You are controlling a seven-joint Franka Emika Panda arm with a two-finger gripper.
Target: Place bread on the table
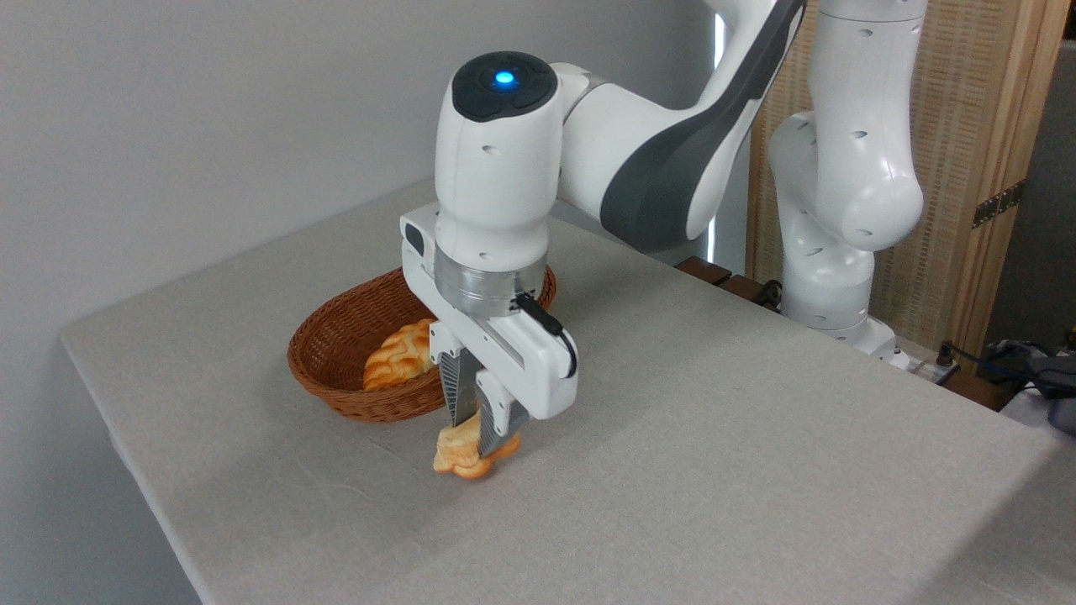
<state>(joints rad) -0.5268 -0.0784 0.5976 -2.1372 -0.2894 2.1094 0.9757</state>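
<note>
Even soft light, faint shadows, sharp focus, no glare.

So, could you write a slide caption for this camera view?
Gripper holds the bread low over the table, beside the wicker basket.

Pale-golden bread [458, 454] low over table [756, 470]
</note>
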